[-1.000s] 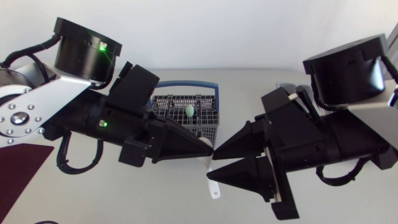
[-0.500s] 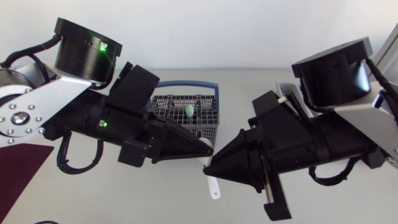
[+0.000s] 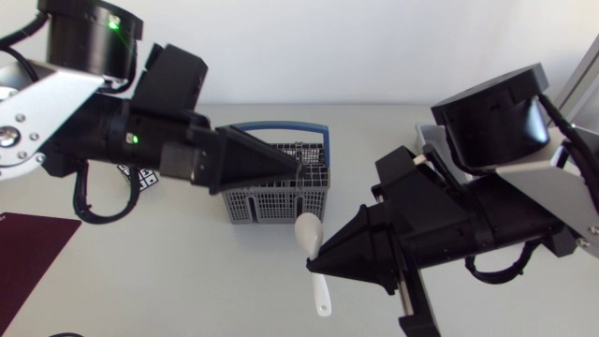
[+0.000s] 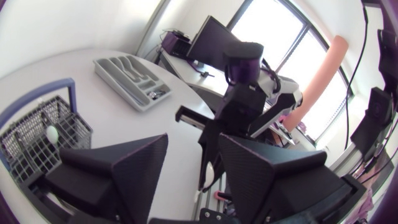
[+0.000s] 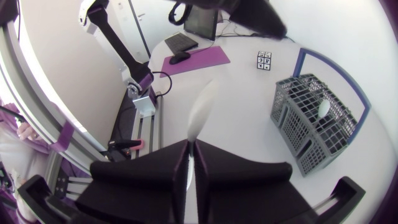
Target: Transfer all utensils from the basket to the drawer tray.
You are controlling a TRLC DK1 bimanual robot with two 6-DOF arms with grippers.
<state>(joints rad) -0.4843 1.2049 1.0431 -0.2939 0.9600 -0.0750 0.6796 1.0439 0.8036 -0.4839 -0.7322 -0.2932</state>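
A white plastic spoon (image 3: 314,264) hangs bowl-up in front of the basket, my right gripper (image 3: 314,266) shut on its handle. In the right wrist view the spoon (image 5: 202,112) sticks out ahead of the shut fingertips. The grey wire basket (image 3: 271,192) with a blue handle stands mid-table; a white utensil (image 5: 323,107) still stands in it. My left gripper (image 3: 298,171) hovers over the basket's right side, open and empty (image 4: 193,140). The grey drawer tray (image 4: 109,68) lies beyond the basket in the left wrist view.
A small black-and-white cube (image 3: 140,178) sits on the table under my left arm. A dark purple mat (image 3: 28,253) lies at the table's front left corner. My two arms stand close together around the basket.
My right gripper has shut on the white spoon. My left gripper has opened, let go of it and drawn back up and left over the basket.
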